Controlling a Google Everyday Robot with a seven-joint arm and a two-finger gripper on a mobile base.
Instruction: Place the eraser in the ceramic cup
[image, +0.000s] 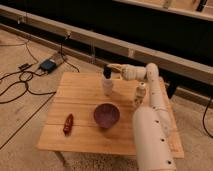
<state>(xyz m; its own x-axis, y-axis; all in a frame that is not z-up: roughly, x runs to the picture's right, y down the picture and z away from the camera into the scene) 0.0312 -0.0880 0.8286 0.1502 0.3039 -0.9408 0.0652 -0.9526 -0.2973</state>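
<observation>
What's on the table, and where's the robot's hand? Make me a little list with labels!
cup: small pale upright ceramic cup, far side of table
robot: end effector, directly above the cup
eraser: tiny black eraser, not clearly visible
bowl: wide purple bowl, in front of the cup
bottle: small white bottle, beside the arm
other: small red object, near front corner
table: light wooden table

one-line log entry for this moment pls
pincer: just above ceramic cup | eraser: cannot make out | nearby: purple bowl, white bottle
</observation>
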